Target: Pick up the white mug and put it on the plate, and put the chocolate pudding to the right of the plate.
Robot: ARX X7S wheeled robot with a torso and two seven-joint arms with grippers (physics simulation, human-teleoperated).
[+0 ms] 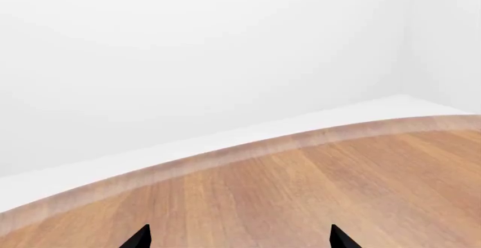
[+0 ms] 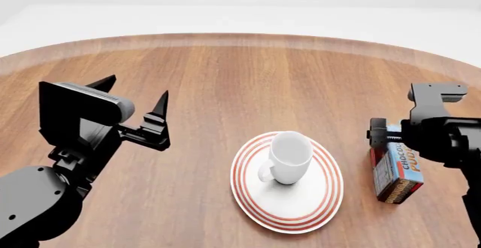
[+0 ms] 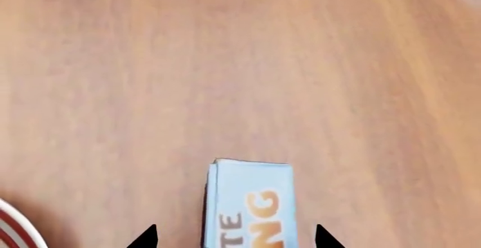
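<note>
Lying flat just right of the plate (image 2: pixel 323 203), the chocolate pudding (image 2: pixel 398 175) runs its long axis away from the robot — right gripper (image 3: pixel 234 238) spread astride it, not clenched. White mug (image 2: pixel 289 158) stands upright on the plate; left gripper (image 2: pixel 135 98) hangs released.

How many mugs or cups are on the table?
1. The white mug stands upright on the plate, left of the chocolate pudding. Another could be hidden behind the arms or outside the views.
</note>
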